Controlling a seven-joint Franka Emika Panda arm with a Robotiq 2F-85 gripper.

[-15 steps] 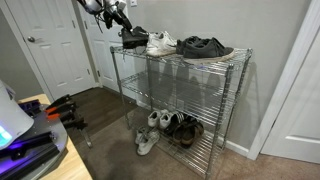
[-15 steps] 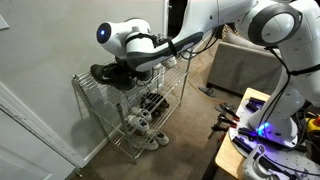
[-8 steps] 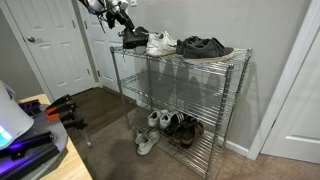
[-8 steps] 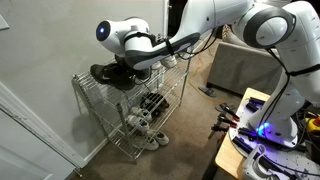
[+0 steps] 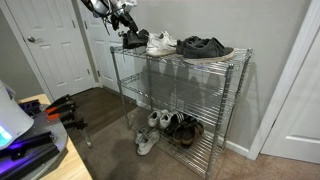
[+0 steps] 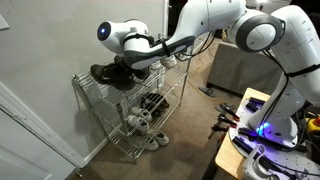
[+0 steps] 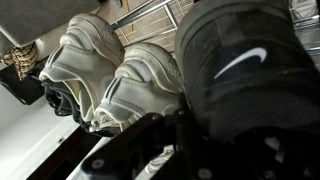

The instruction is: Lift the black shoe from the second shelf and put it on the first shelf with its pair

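The black shoe lies at the end of the first shelf, the top wire tier. It sits in one dark cluster with its pair, and I cannot separate the two. In the wrist view the black shoe fills the upper right and bears a white swoosh. My gripper is down at the black shoe, its fingers against it and slightly open. Its dark fingers show at the bottom of the wrist view. The second shelf holds no shoes.
White sneakers sit beside the black shoes, then bulky dark grey sneakers. Several shoes lie on the bottom tier. A white door stands beside the rack, and a wall stands behind it.
My gripper has lowered slightly with the black shoe, and the upper arm has shifted. The other shoes on the top tier have not moved.
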